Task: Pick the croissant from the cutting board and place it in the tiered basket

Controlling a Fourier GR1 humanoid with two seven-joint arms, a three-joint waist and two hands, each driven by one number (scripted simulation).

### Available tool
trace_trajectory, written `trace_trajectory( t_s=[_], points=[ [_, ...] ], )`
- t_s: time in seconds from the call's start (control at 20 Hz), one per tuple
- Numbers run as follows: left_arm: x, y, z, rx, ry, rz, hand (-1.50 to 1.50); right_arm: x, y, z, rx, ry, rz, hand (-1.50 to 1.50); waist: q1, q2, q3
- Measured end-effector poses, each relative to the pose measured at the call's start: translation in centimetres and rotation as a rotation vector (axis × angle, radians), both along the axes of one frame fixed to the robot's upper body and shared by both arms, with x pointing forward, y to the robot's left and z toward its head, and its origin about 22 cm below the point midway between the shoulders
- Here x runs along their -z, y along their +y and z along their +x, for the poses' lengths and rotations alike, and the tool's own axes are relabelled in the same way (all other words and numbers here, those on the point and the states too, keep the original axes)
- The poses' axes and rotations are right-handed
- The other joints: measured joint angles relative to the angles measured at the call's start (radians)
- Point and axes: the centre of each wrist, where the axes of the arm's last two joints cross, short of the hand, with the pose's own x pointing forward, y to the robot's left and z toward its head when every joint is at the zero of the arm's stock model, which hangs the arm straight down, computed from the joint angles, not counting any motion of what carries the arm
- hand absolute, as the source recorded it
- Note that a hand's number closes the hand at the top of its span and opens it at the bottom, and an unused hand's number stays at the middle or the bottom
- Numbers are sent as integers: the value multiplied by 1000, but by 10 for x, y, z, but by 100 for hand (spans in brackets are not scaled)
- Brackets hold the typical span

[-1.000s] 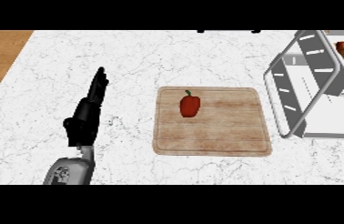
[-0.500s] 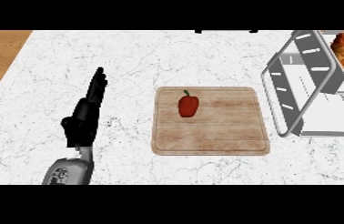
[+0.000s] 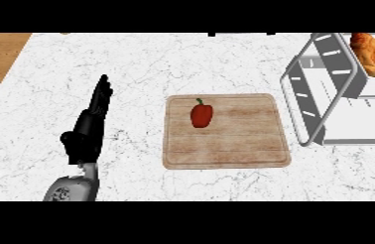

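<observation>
On the white, grey-veined marble tabletop [image 3: 183,59] a square, light wooden cutting board [image 3: 227,144] lies flat near the middle. The only thing on it is a small red bell pepper with a green stem [image 3: 201,114], sitting in the board's upper left part, stem pointing away from the robot.

Over at the right edge stands the grey metal-framed tiered basket [image 3: 326,96], tilted in perspective, its lower tray a pale flat surface next to the board's right side without touching it. At the top right corner, in the basket's upper tier, an orange-brown flaky croissant [image 3: 362,52] shows, partly cut off by the view's edge; how it lies there I cannot tell exactly.

The robot's left hand [image 3: 88,126], black on a grey forearm, sits on the left, well apart from the cutting board, with its fingers stretched straight and holding nothing. The right hand is nowhere to be seen. A strip of brown wood [image 3: 11,52] shows at the far upper left.
</observation>
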Motion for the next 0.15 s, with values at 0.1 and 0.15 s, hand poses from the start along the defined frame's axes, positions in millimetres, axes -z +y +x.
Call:
trace_trajectory(
  t_s=[0.1,0.15],
  points=[
    [2,-5,0,-4,1,-2,0,8,-20,-31,-1,-13,14,-150,-6,0,0],
    [4,-5,-1,-7,3,-2,0,12,-28,-46,-4,-16,24,-150,-7,0,0]
  ],
)
